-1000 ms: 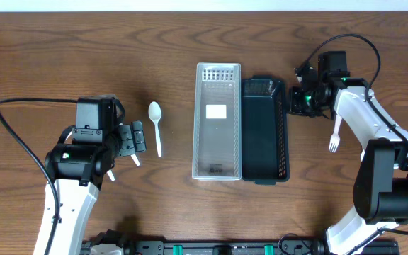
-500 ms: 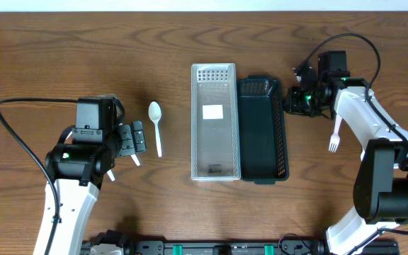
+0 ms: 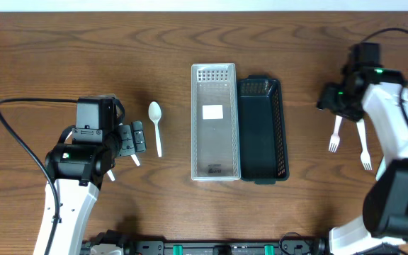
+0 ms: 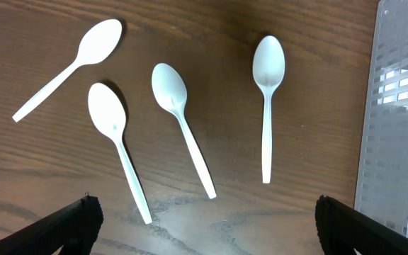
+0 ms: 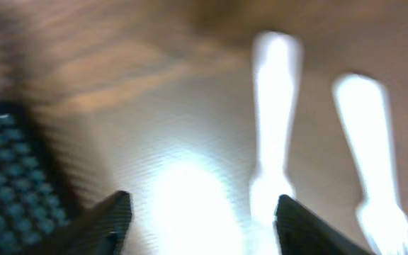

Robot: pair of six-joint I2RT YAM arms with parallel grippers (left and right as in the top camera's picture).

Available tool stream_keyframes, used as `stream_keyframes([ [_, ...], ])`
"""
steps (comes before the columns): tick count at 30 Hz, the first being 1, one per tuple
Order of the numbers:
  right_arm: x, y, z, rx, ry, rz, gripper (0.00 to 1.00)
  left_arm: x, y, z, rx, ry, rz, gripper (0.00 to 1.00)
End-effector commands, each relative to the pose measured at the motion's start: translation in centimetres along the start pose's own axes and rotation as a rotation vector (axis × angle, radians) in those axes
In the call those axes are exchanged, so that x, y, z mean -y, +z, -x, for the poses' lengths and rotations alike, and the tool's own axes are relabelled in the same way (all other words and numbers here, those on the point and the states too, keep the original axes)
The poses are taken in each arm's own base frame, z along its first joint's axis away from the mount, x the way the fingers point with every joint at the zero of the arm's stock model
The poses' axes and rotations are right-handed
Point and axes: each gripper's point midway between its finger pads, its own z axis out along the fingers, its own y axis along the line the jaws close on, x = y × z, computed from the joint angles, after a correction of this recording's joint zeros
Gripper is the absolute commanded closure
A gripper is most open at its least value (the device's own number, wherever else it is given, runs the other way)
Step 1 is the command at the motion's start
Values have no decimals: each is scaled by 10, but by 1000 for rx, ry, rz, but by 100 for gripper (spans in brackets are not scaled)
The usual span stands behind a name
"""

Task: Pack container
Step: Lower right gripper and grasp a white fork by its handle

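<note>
Mid-tabletop (image 3: pixel 83 42): clear tray (image 3: pixel 214 142) and black basket (image 3: pixel 263 131) lie side by side, long walls touching. Both look unpacked; only a white label (image 3: pixel 214 111) shows in the tray.

Left gripper (image 4: pixel 205 210): fingers spread wide, nothing held, hanging over four white spoons (image 4: pixel 268 106) just left of the tray. Right gripper (image 5: pixel 200 212): also spread and empty, above two white forks (image 3: pixel 335 134) to the right of the basket.

Risks, as I judge them:
- Spoons lie close, the middle two near parallel. A wide closing could catch two handles at once, or nudge a neighbour askew.
- Thin flat plastic on wood gives little to pinch; a handle may skid or flip out of the fingers.
- Forks lie just beside each other, so the same double-grab hazard applies.
- Tray and basket look light; a bump on a rim during a drop could shove both.

Hard to read:
- Overhead shows one spoon only; the others sit under the left arm (image 3: pixel 69 184).
- Right wrist view is badly smeared. Fork tines are not resolvable there, only in the overhead.
- Basket interior is dark.
- Cannot tell which vessel takes which cutlery.
</note>
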Motion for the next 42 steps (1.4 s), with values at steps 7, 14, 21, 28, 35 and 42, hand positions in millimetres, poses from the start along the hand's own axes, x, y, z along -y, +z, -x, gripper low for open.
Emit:
stream_keyframes([
  [7,52,20,-29,-74,76,-155,19,-2,-1,2,5,-1,10,2],
  [14,46,50,-48,-88,42,-95,20,-2,-1,2,3,-1,10,2],
  [21,47,67,-55,-65,44,-89,18,-3,-1,-2,-12,0,13,2],
  [28,43,78,-56,-40,46,-58,17,-3,-1,-2,-13,0,14,2],
  [35,42,80,-51,-15,46,-52,16,-3,-1,-2,-13,0,14,2],
  [42,42,91,-53,-34,43,-53,16,-3,-1,-2,-13,0,14,2],
])
